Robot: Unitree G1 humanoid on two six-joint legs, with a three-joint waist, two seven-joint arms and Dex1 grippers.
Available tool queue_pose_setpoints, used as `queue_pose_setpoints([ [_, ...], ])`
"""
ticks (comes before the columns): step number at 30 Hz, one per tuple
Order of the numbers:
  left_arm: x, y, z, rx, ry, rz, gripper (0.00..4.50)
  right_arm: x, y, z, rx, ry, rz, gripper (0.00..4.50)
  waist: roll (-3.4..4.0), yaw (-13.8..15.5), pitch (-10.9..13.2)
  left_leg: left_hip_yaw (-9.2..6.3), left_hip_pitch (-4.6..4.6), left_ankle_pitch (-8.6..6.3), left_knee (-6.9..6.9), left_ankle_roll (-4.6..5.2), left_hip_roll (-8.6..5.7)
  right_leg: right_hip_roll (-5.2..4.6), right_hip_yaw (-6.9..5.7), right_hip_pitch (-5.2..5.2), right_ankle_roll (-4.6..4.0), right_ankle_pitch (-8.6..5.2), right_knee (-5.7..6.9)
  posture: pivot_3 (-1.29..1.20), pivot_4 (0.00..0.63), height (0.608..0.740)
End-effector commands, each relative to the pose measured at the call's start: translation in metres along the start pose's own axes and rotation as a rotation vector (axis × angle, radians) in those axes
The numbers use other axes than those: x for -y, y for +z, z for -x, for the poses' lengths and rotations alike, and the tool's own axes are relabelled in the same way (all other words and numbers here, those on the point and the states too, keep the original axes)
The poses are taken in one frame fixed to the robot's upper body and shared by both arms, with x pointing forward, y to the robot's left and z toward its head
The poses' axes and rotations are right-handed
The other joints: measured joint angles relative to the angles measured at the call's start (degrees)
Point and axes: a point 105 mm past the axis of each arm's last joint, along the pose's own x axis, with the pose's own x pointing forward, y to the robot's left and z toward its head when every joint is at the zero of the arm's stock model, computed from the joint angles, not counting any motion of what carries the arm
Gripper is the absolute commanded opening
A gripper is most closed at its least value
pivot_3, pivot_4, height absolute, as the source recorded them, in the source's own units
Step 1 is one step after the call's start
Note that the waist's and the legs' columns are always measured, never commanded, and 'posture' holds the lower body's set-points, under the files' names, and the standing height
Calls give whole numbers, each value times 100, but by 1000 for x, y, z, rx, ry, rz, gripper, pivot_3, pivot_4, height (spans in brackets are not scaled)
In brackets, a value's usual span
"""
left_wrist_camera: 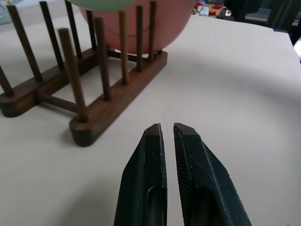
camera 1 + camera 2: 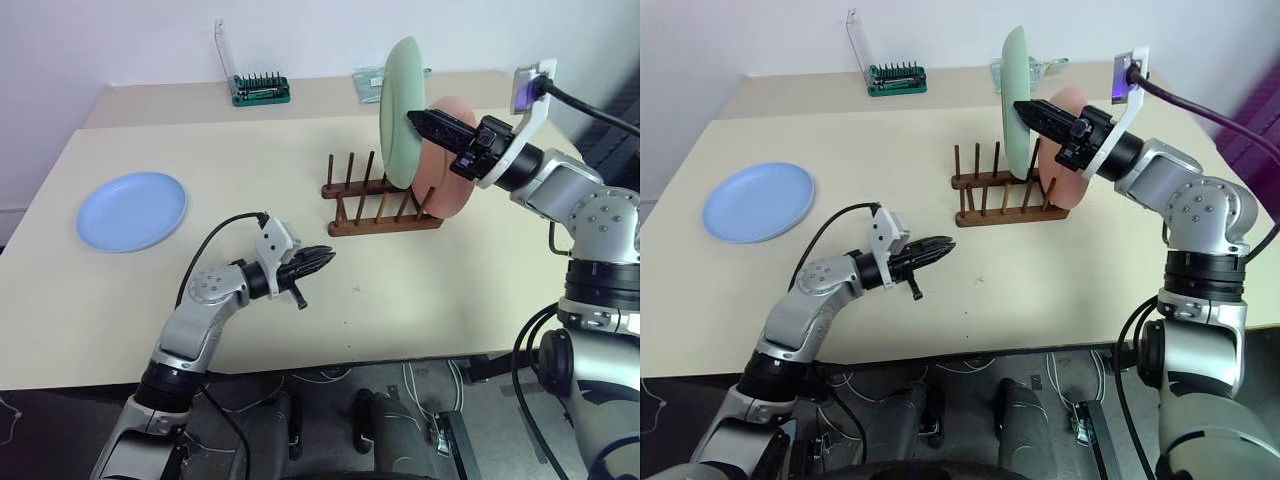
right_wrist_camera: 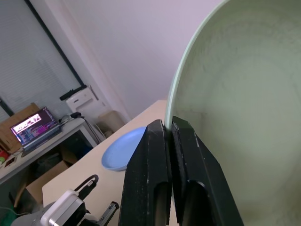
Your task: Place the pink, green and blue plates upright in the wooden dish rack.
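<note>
The green plate (image 2: pixel 402 110) stands on edge over the wooden dish rack (image 2: pixel 375 215), its lower rim down among the peg tops. My right gripper (image 2: pixel 413 119) is shut on its rim; the right wrist view shows the black fingers (image 3: pixel 155 155) pinching that rim. The pink plate (image 2: pixel 445 180) stands upright in the rack's right end, just behind the green one. At the table's far left the blue plate (image 2: pixel 132 210) lies flat. My left gripper (image 2: pixel 328 257) hovers over the table in front of the rack, shut with nothing in it; the rack (image 1: pixel 117 94) lies ahead of its fingertips.
A green tray of screwdriver bits (image 2: pixel 262 90) and a clear packet (image 2: pixel 368 82) sit at the table's back edge. Bare tabletop (image 2: pixel 300 160) spreads between the blue plate and the rack. An open laptop (image 3: pixel 33 125) sits on a desk beyond the table.
</note>
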Motion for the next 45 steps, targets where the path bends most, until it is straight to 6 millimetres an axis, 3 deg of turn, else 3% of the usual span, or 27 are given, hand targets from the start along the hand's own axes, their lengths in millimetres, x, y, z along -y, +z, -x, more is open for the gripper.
queue_pose_setpoints([
  [1,3,11,0,37,-13,-18,369,5,3,3,9,-17,-20,37,0,-3,0,0,0,0,1,0,0,0,0,1,0,0,0,0,150,730],
  [5,5,10,0,34,-19,-16,369,3,1,1,-1,-10,-10,1342,0,-10,0,0,0,0,1,0,0,0,0,-1,0,0,1,0,150,730],
  [11,8,9,-2,32,-28,-11,369,0,5,1,13,-11,26,4463,0,-8,0,0,-1,0,1,0,0,0,0,-3,0,0,0,0,150,730],
  [22,10,10,-4,34,-39,-14,369,-10,15,1,29,-14,125,4463,0,-11,0,0,-2,0,-2,0,0,0,0,-6,0,-1,0,0,150,730],
  [27,-10,25,-4,107,75,-46,369,-24,30,6,-43,-15,373,4463,0,6,1,-1,-7,0,-1,0,0,-1,0,-8,0,-1,-2,0,150,730],
  [31,-13,29,-3,122,94,-89,369,-14,36,16,-140,-115,600,4463,0,-9,1,2,-5,-1,-4,-1,0,-1,1,-9,18,-16,-4,0,150,730],
  [33,-27,37,-2,158,185,-127,369,-16,44,18,-145,-112,711,4463,0,-9,1,3,-3,-1,-6,-1,0,-1,1,-9,8,-22,-5,0,150,730],
  [35,-76,52,10,195,471,-152,369,-37,43,9,-153,-7,817,4463,-3,-6,4,4,-2,-1,-6,-1,0,-1,2,-8,8,-22,-5,0,150,730],
  [37,-114,64,29,214,714,-151,920,-50,26,1,-221,87,900,4500,-9,-14,7,-3,-3,1,-4,-1,2,3,0,-9,22,-13,-1,0,150,730],
  [39,-152,84,72,231,991,-116,1700,-58,-6,-14,-304,174,963,4500,-13,-62,8,-2,1,0,-6,-1,4,4,1,-10,26,-11,2,0,150,730],
  [41,-170,96,108,265,1180,-50,2631,-61,-23,-25,-331,202,1000,4500,-20,-123,5,-1,4,0,-17,-1,5,4,1,-10,28,-12,1,0,150,730],
  [42,-177,95,136,255,1314,3,3255,-63,-32,-30,-334,223,1009,4500,-20,-139,5,0,4,0,-19,-1,5,4,1,-11,28,-12,2,0,150,730],
  [44,-182,91,173,238,1482,79,4157,-66,-44,-35,-336,252,1018,4500,-21,-142,6,4,4,0,-21,-2,3,0,1,-9,19,-5,3,0,150,730],
  [45,-181,87,191,213,1561,105,4157,-65,-48,-37,-336,257,1022,4500,-27,-140,10,4,4,1,-20,-2,1,-2,1,-9,19,-4,4,0,150,730],
])
